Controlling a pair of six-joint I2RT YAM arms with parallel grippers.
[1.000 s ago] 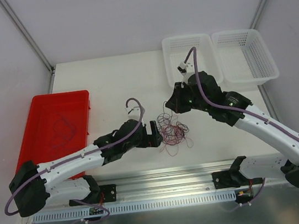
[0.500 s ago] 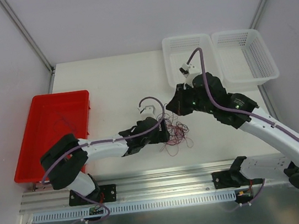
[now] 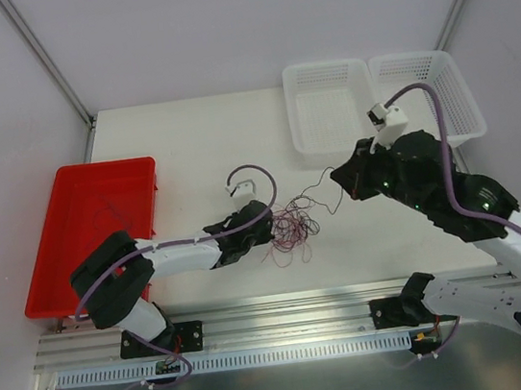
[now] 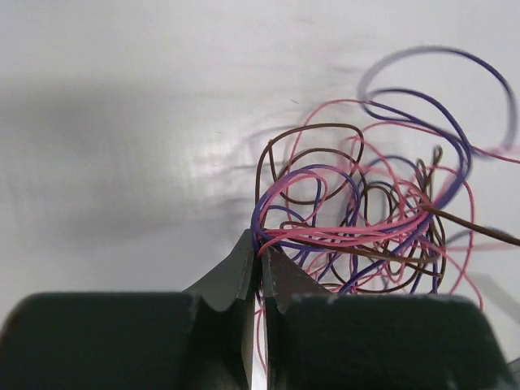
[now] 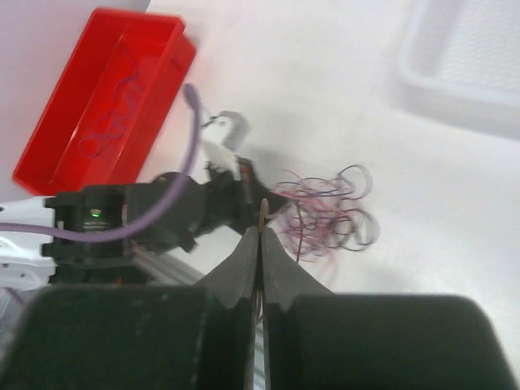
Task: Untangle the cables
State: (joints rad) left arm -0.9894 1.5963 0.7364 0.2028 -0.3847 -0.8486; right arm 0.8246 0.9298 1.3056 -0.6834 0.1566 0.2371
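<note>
The white table (image 3: pixel 186 147) carries a red tray (image 3: pixel 106 165) along its left edge, with a few loose purple strands (image 5: pixel 114 122) in it, and 2 white baskets (image 3: pixel 323 65) in the far right corner. The tangle (image 3: pixel 293 229) of purple, pink and brown cables lies near the middle of the near edge, between the 2 arms. The left end effector (image 4: pixel 260 252) sits at the tangle's left side, fingers together and clamped on pink and purple loops at its rim. The right end effector (image 3: pixel 341 184) is apart from the bunch, to its right and farther from the near edge, with its fingers pinched on 1 brown strand (image 4: pixel 471 230) that leads out of the tangle toward it. The strand's long axis thus points toward the far right corner. Pulling along that line looks like the way to free it while the nearer left arm anchors the rest. The baskets lie beyond on that line, and loops crossing the strand may drag along.
</note>
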